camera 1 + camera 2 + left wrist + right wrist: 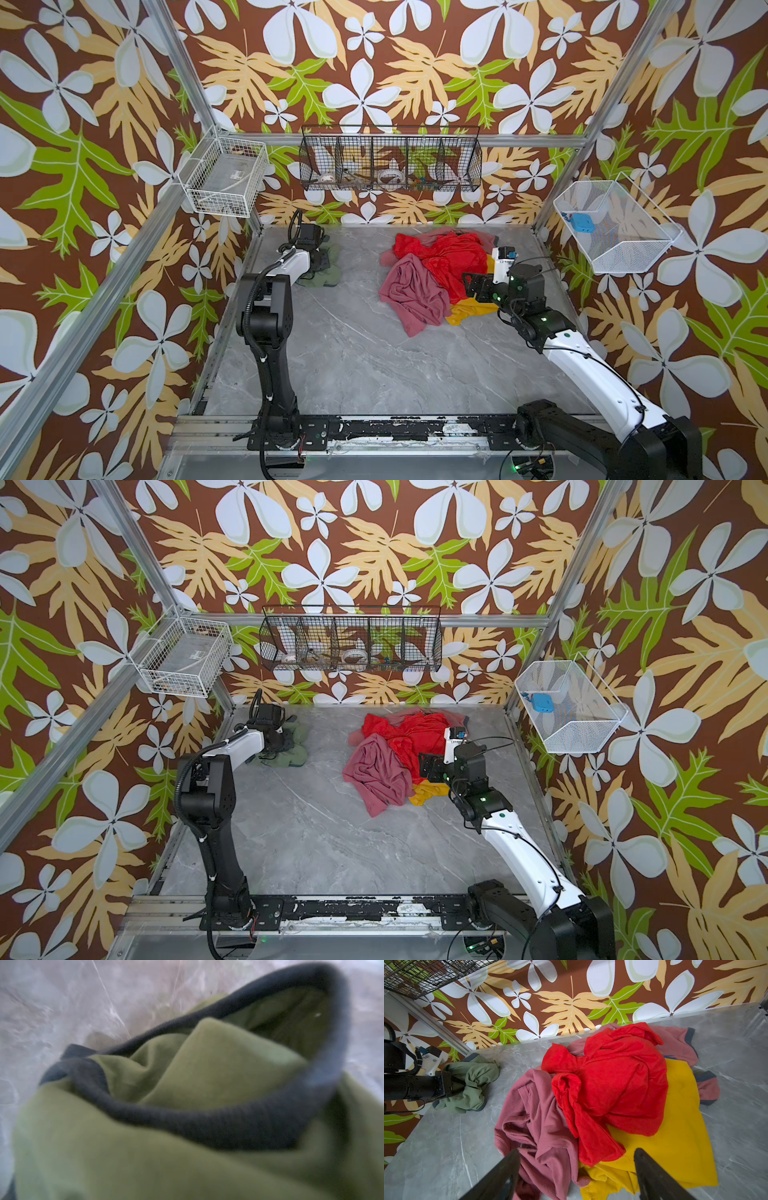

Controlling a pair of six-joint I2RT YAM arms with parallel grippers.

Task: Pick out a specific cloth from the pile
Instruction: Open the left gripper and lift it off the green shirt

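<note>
The cloth [329, 271] [297, 748] [475, 1082], sage green with grey trim, lies bunched on the table at the back left, apart from the pile. My left gripper [321, 262] [453, 1084] is buried in it and shut on a fold. In the left wrist view the cloth [207, 1068] fills the picture and hides the jaws. The pile [449, 259] [415, 739] [612, 1084] holds bright red on top, dusty pink [537, 1118] and mustard yellow [681, 1126]. My right gripper [471, 286] [428, 769] [577, 1153] hovers open over the pile's near edge, with nothing between its fingers.
A black wire basket [390, 158] hangs on the back wall. A white wire basket [226, 176] sits at the left frame, and another white basket [615, 226] holding a blue object hangs on the right. The grey marble table [353, 353] stretches toward the front rail.
</note>
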